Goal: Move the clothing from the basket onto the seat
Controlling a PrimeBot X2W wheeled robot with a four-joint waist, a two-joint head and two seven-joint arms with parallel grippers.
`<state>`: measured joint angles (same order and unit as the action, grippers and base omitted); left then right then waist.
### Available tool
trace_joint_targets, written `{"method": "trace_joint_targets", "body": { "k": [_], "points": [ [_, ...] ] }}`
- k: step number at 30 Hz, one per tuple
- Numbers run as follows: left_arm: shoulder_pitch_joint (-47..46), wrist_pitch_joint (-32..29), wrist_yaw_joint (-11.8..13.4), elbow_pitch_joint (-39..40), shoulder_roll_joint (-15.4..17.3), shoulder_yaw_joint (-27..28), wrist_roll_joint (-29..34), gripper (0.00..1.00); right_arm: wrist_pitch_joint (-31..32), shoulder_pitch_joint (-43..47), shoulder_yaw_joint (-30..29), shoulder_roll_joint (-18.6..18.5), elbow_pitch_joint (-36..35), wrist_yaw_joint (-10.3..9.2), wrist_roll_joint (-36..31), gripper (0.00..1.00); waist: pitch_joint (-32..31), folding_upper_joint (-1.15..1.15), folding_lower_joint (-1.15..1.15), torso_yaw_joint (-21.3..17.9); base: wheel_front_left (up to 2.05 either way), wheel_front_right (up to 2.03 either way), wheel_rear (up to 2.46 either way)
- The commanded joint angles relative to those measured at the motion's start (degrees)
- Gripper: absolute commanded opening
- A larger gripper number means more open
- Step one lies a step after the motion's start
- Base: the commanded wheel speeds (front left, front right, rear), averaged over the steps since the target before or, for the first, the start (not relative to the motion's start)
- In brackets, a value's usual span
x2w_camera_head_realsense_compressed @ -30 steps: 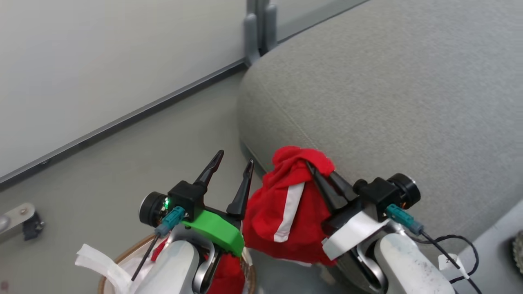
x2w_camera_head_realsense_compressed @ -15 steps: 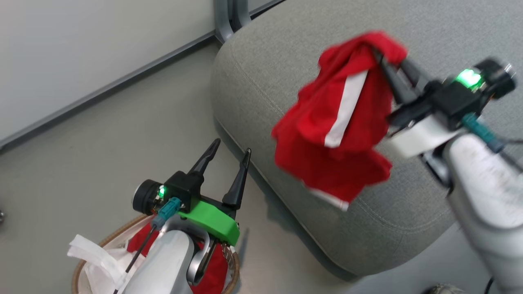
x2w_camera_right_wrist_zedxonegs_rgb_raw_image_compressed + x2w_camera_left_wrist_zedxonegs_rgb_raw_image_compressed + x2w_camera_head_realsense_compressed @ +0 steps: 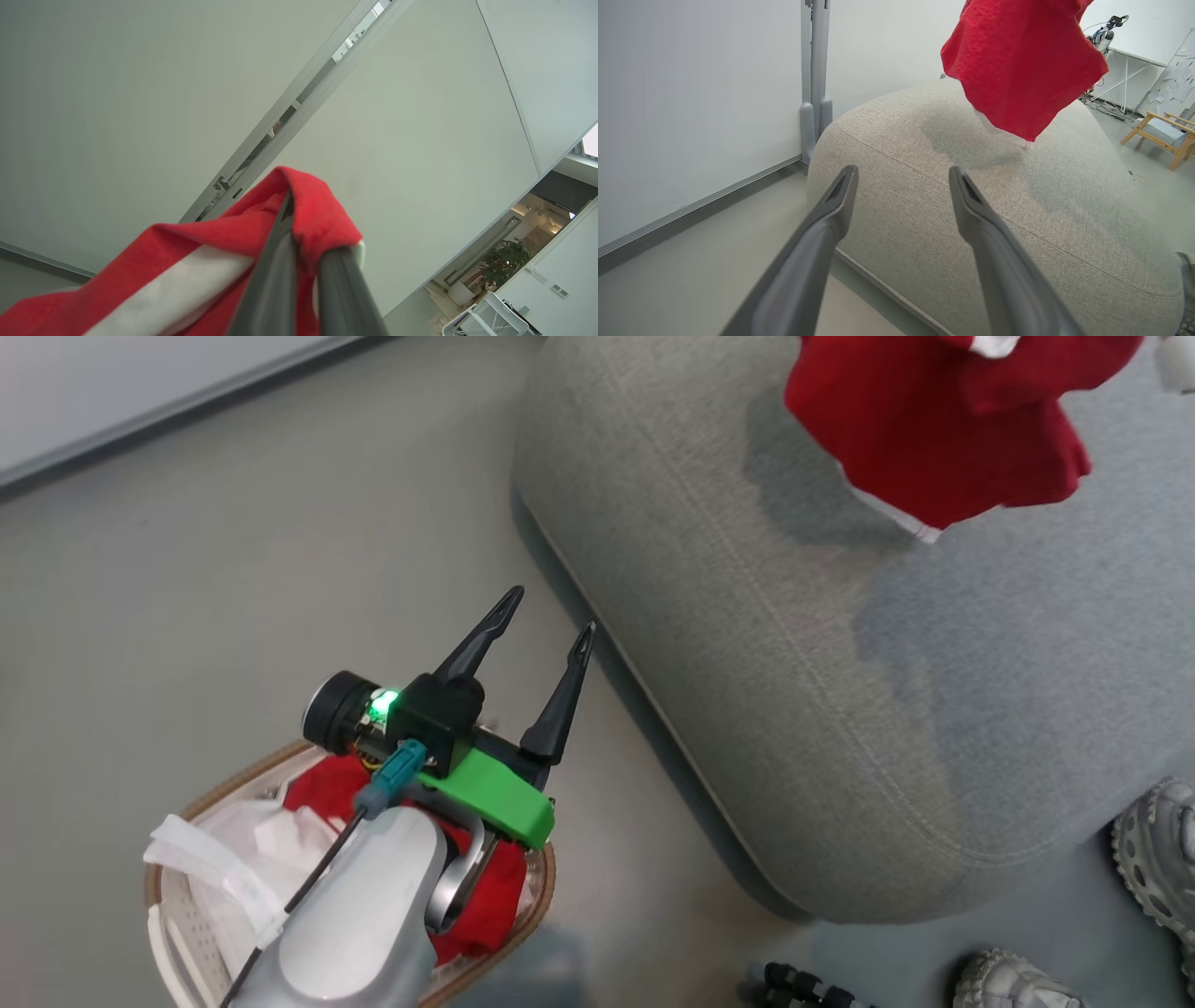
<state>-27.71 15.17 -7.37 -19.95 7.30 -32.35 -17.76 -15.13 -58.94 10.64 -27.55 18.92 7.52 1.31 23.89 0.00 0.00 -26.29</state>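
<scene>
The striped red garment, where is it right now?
The striped red garment hangs from the shut right end effector over the grey seat, at the head view's top right.

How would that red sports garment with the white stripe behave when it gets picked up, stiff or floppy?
Probably floppy: the red sports garment with the white stripe drapes in folds from one pinched bunch in the right gripper. Likely light too, since it hangs freely above the grey woven couch cushion from that small pinch.
</scene>
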Motion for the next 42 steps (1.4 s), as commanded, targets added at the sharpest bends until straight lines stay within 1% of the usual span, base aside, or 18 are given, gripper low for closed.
{"method": "trace_joint_targets", "body": {
  "k": [1,6,11,15,19,20,22,24,25,26,27,33,36,42],
  "points": [
    [-1.8,0.0,-0.2,0.4,0.9,-0.5,-0.4,1.00,0.0,-0.8,-0.7,-0.2,1.5,-0.06,-1.2,0.00,5.4,0.00,0.00,4.5,0.00,0.00,0.00],
    [-4.1,0.0,-0.2,2.4,1.7,-3.7,-1.6,1.00,0.0,-2.1,-4.3,-2.3,6.5,-0.07,-5.8,0.00,9.0,0.00,0.00,7.2,0.00,0.00,0.00],
    [-4.7,0.0,-0.2,4.3,2.4,-5.2,-2.8,1.00,0.0,-0.9,-8.6,-2.9,10.0,-0.07,-7.5,0.00,11.2,0.00,0.00,8.7,0.00,0.00,0.00],
    [-5.5,0.0,-0.2,5.2,3.5,-7.0,-3.6,1.00,0.0,1.4,-11.7,-1.4,12.7,-0.07,-8.8,0.00,12.2,0.00,0.00,9.2,0.00,0.00,0.00],
    [-6.4,0.0,-0.2,5.2,4.3,-8.6,-2.4,1.00,0.0,5.1,-13.8,1.3,15.6,-0.07,-9.8,0.00,12.2,0.00,0.00,9.5,0.00,0.00,0.00],
    [-6.5,0.0,-0.2,5.2,4.3,-9.0,-2.3,1.00,0.0,6.1,-14.5,1.8,16.2,-0.07,-10.0,0.04,12.0,0.00,0.00,9.6,0.00,0.00,0.00],
    [-6.4,0.0,-0.2,4.7,4.4,-9.6,-2.2,1.00,0.0,8.0,-15.4,3.0,17.2,-0.07,-10.4,0.28,11.4,0.00,0.00,9.7,0.00,0.00,0.00],
    [-6.0,0.0,-0.2,4.4,4.2,-9.8,-2.6,1.00,0.0,10.0,-16.4,4.2,18.1,-0.07,-10.5,0.41,10.5,0.00,0.00,9.5,0.00,0.00,0.00],
    [-5.7,0.0,-0.2,4.3,4.2,-9.8,-2.8,1.00,0.0,10.9,-16.9,4.6,18.3,-0.07,-10.7,0.56,10.0,0.00,0.00,9.4,0.00,0.00,0.00],
    [-5.3,0.0,-0.2,4.1,4.1,-9.8,-3.0,1.00,0.0,12.0,-17.6,5.2,18.5,-0.07,-10.7,0.85,9.4,0.00,0.00,9.3,0.00,0.00,0.00],
    [-5.0,0.0,-0.2,3.9,3.9,-9.9,-3.2,1.00,0.0,12.9,-18.2,5.6,18.7,-0.07,-10.6,1.00,8.9,0.00,0.00,9.3,0.00,0.00,0.00],
    [-3.3,0.0,-0.2,1.8,2.5,-8.6,-4.0,1.00,0.0,19.3,-21.4,7.9,16.8,-0.07,-8.5,1.00,4.9,0.00,0.00,9.3,0.00,0.00,0.00],
    [-1.8,0.0,-0.2,0.5,1.3,-7.9,-4.0,1.00,0.0,22.5,-22.1,8.3,15.5,-0.07,-8.1,1.00,2.1,0.00,0.00,9.8,0.00,0.00,0.00],
    [1.8,0.0,-0.2,-1.3,-0.5,-5.1,-3.2,1.00,0.0,27.6,-21.2,9.6,11.2,-0.07,-6.2,1.00,-3.4,0.00,0.00,11.3,0.00,0.00,0.00]
  ]
}}
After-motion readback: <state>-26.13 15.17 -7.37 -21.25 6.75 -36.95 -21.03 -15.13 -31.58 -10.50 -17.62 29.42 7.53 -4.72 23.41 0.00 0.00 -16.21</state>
